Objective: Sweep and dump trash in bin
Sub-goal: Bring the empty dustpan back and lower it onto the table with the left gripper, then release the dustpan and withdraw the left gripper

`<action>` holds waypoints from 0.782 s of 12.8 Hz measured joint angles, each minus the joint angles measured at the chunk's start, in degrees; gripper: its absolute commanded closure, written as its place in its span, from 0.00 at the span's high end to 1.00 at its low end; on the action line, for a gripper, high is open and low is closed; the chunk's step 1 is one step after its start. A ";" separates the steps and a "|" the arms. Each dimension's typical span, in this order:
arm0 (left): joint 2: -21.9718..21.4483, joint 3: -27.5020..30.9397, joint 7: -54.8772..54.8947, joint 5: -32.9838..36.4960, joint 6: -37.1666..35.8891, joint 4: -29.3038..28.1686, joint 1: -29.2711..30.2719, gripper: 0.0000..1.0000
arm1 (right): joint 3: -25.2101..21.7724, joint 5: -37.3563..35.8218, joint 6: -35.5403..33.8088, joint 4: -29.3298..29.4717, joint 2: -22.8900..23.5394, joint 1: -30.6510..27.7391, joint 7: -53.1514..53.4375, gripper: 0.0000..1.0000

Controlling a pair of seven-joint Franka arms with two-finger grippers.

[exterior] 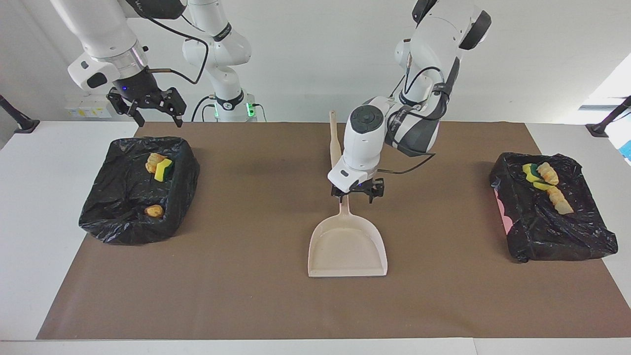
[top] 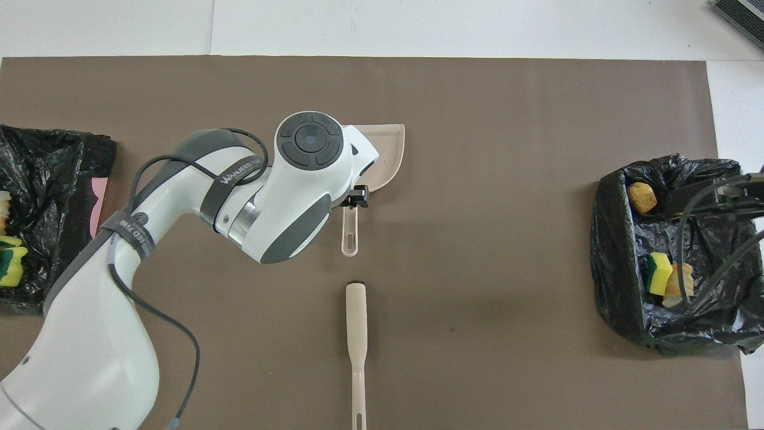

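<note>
The trash lies in two black-bagged bins. In the bin (exterior: 113, 231) at the right arm's end are a yellow-green sponge (exterior: 163, 169), a croissant (exterior: 154, 159) and a bread roll (exterior: 154, 211). The other bin (exterior: 567, 246) holds sponges (exterior: 530, 171) and croissants (exterior: 559, 199). The beige dustpan (exterior: 347, 244) rests flat and empty on the brown mat. My left gripper (exterior: 359, 193) hangs open over its handle (exterior: 344, 207), gripping nothing. My right gripper (exterior: 148, 109) waits open, high above the side of its bin that is farther from the robots.
The beige brush (top: 356, 322) lies on the mat nearer to the robots than the dustpan (top: 391, 149), in line with its handle. A brown mat (exterior: 246, 296) covers most of the white table. My left arm hides much of the dustpan from overhead.
</note>
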 measured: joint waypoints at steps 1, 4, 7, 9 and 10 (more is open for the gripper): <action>-2.31 1.89 2.82 -0.04 -1.76 -0.04 0.06 1.00 | 0.00 0.00 0.00 0.00 0.00 0.00 0.00 1.00; -9.85 8.79 13.50 -4.68 -5.25 -0.22 0.15 1.00 | 0.00 0.00 0.00 0.00 0.00 0.00 0.00 1.00; -17.68 16.90 23.64 -9.19 -9.96 -0.61 0.36 1.00 | 0.00 0.00 0.00 0.00 0.00 0.00 0.00 1.00; -21.65 20.78 26.82 -12.59 -11.57 -0.72 0.45 1.00 | 0.00 0.00 0.00 0.00 0.00 0.00 0.00 1.00; -23.31 22.18 27.52 -13.55 -12.72 -0.74 0.49 1.00 | 0.00 0.00 0.00 0.00 0.00 0.00 0.00 1.00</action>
